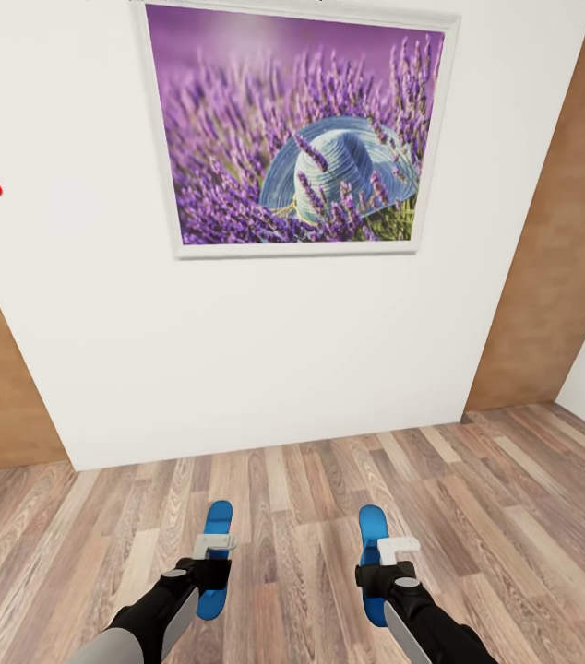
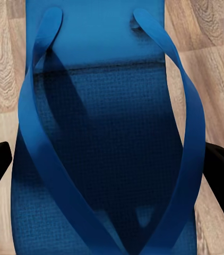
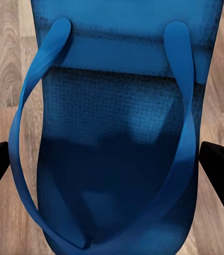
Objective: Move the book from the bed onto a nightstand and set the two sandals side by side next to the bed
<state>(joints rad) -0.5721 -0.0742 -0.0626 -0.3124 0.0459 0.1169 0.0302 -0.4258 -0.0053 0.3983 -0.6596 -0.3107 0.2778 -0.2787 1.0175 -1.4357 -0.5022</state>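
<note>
Head view: each end effector [image 1: 211,563] [image 1: 383,564] grips a sandal [image 1: 217,522] [image 1: 370,529]

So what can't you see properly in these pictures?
- Left sandal: head view, middle hidden by the left end effector.
- Right sandal: head view, middle hidden by the right end effector.
- Lavender picture: its top is cut off by the head view's edge.

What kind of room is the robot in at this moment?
Probably a room in a home. A framed lavender picture hangs on a plain white wall, above a light wood-plank floor, with brown wooden panels at the sides. No furniture is in sight, so the exact room is uncertain.
</note>
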